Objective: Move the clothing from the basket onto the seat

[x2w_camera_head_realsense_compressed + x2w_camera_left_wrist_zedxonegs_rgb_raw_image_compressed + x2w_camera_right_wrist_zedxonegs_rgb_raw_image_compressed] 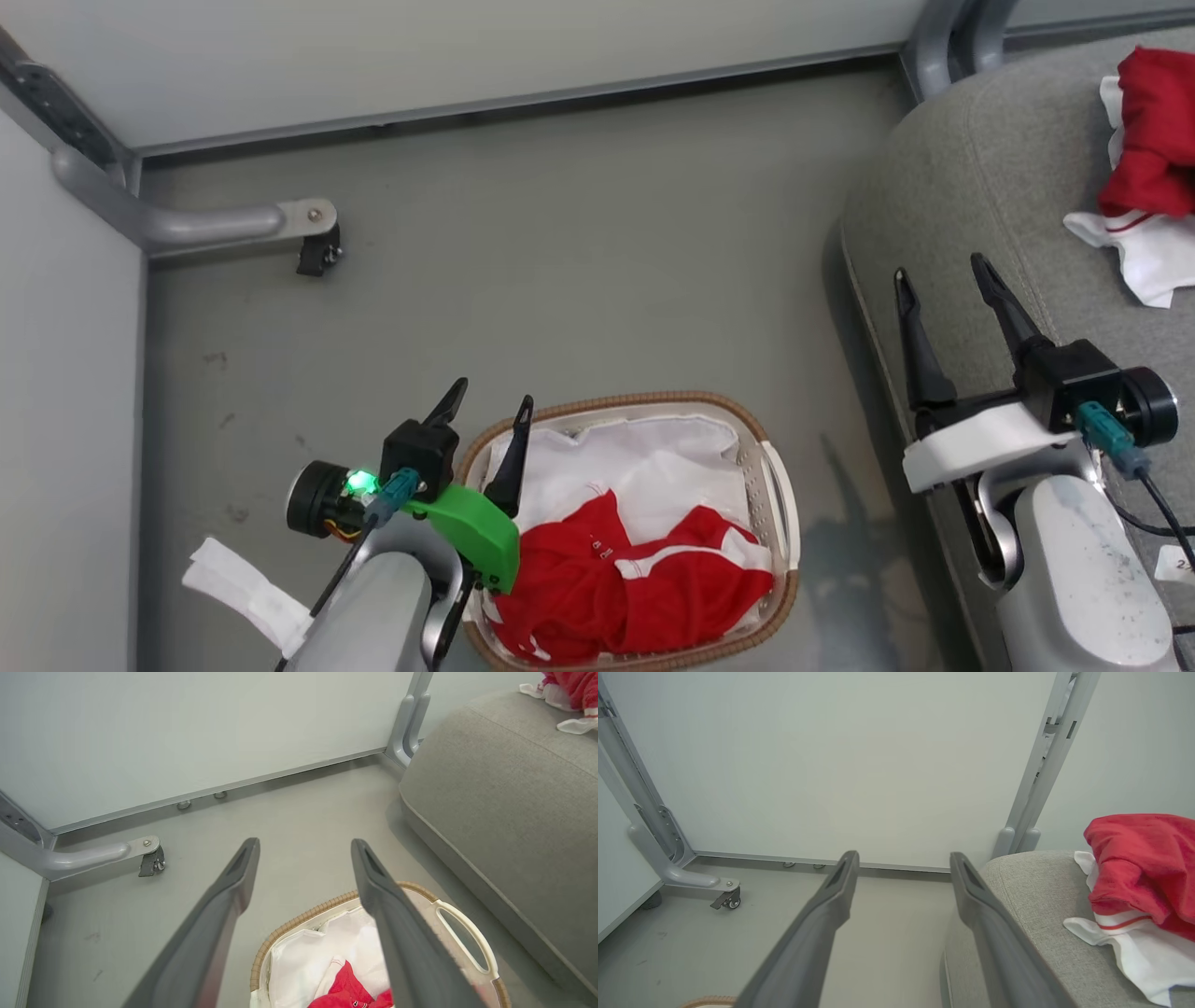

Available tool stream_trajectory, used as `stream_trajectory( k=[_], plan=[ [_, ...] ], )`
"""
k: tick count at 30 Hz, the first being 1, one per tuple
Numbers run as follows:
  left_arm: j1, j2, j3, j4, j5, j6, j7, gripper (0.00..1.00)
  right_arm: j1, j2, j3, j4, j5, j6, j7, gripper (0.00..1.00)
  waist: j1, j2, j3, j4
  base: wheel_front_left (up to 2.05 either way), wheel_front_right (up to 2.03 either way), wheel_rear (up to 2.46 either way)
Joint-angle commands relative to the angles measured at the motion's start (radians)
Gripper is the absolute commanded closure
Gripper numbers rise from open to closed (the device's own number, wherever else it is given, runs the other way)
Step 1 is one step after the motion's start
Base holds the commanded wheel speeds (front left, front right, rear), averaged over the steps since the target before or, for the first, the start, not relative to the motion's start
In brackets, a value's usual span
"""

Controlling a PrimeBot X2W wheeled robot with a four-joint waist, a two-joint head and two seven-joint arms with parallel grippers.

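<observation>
Red-and-white clothing lies bunched in the basket, just right of the left gripper, whose fingers are spread apart and empty. Under it is, I think, a white liner. Another red garment rests on the grey seat, ahead and right of the right gripper, which is also spread wide and holds nothing.
</observation>
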Motion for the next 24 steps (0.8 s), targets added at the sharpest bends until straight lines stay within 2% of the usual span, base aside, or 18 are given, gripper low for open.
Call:
stream_trajectory(
  k=[1, 6, 7, 11, 17, 24],
  plan=[
    [-0.04, 0.004, -0.015, 0.029, 0.004, -0.006, 0.001, 0.0, -0.025, -0.004, -0.004, -0.009, -0.003, -0.001, -0.005, 0.0, 0.0, 0.0, 0.15, -0.064, 0.0, 0.0, 0.0],
    [-0.116, 0.005, -0.11, 0.141, -0.01, -0.016, 0.001, 0.0, -0.073, -0.003, -0.005, -0.023, 0.008, -0.001, -0.005, 0.0, 0.0, 0.0, 0.248, -0.101, 0.0, 0.0, 0.0],
    [-0.138, 0.004, -0.168, 0.173, 0.001, -0.018, 0.001, 0.0, -0.088, -0.003, 0.002, -0.028, 0.014, -0.001, -0.005, 0.0, 0.0, 0.0, 0.281, -0.116, 0.0, 0.0, 0.0],
    [-0.164, 0.005, -0.264, 0.219, -0.018, -0.025, 0.001, 0.0, -0.107, -0.003, 0.018, -0.033, 0.027, -0.001, -0.005, 0.0, 0.0, 0.0, 0.333, -0.147, 0.0, 0.0, 0.0],
    [-0.2, 0.005, -0.406, 0.31, 0.009, -0.029, 0.013, 0.0, -0.131, -0.003, 0.049, -0.044, 0.05, -0.001, -0.005, 0.0, 0.0, 0.0, 0.403, -0.189, 0.0, 0.0, 0.0],
    [-0.25, 0.005, -0.511, 0.415, 0.025, -0.033, 0.029, 0.0, -0.161, -0.003, 0.078, -0.06, 0.116, -0.001, -0.005, 0.0, 0.0, 0.0, 0.481, -0.234, 0.0, 0.0, 0.0]
  ],
)
